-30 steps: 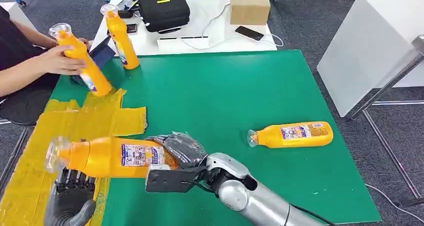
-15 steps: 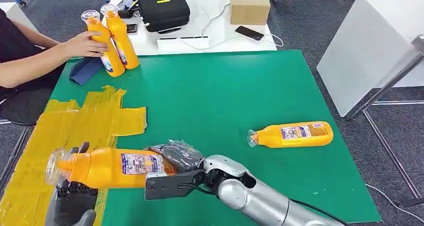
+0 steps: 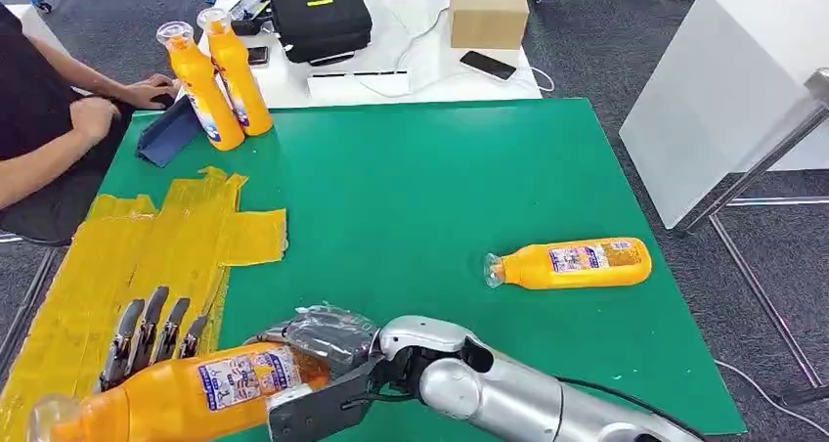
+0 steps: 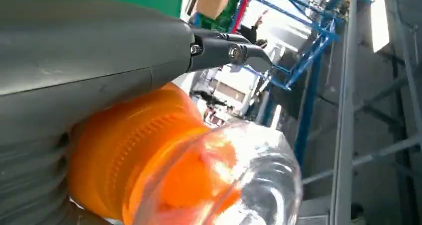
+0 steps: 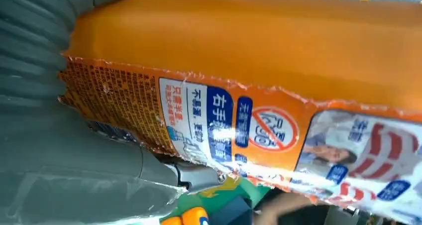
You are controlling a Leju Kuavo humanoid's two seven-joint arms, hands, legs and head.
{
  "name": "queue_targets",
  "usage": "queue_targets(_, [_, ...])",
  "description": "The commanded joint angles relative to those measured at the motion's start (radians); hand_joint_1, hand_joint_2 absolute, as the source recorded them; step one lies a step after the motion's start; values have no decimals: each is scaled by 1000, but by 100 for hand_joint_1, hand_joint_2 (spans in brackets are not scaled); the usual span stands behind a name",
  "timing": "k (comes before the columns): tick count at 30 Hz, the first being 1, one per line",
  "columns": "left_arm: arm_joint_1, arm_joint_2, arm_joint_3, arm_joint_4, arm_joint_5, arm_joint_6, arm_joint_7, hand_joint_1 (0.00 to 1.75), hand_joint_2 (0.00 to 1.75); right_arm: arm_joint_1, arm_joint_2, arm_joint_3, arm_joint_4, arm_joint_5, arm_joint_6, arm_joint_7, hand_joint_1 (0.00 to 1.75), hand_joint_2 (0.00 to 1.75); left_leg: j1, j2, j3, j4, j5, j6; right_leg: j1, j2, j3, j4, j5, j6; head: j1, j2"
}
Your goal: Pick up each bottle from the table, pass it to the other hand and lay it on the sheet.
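Note:
My right hand (image 3: 332, 339) grips the base end of an orange bottle (image 3: 186, 393) with a clear cap, held low over the near left corner above the yellow sheet (image 3: 147, 246). The right wrist view has its label (image 5: 278, 60) close against that hand (image 5: 59, 150). My left hand (image 3: 152, 330) stands behind the bottle's neck with fingers straight and apart; in the left wrist view its thumb (image 4: 89, 51) lies over the neck (image 4: 149, 155) without closing. A second bottle (image 3: 572, 263) lies on the green table at the right.
Two more orange bottles (image 3: 200, 90) (image 3: 238, 70) stand upright at the far left, next to a blue pouch (image 3: 168, 134) and a person's hand (image 3: 147, 90). Behind are a black case (image 3: 320, 17), a cardboard box (image 3: 488, 10) and a phone (image 3: 488, 65).
The held bottle came down and nearer, its neck dipping left. My left fingers rose straight behind it. The person stood a bottle beside the other one and drew the hand back.

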Motion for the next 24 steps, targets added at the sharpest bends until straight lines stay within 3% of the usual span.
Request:
queue_targets(1, [-15, -27, 31, 38, 15, 2, 7, 3, 175, -32, -38, 99, 10, 4, 8, -23, 175, 175, 0, 3, 4, -1, -1, -1, 1, 1, 4, -2, 0, 0, 0, 0])
queue_targets(2, [-16, -34, 33, 39, 20, -2, 3, 175, 175, -29, -39, 95, 11, 4, 8, -23, 175, 175, 0, 2, 2, -1, -1, 0, 0, 0, 3, -1, 0, 0, 0, 0])
queue_targets(24, [-25, -52, 30, 43, 17, -39, -19, 175, 175, -5, -63, 68, 16, 14, -5, -13, 175, 175, 0, 2, 4, -2, -1, 0, 1, 0, 4, -3, 0, 0, 0, 0])
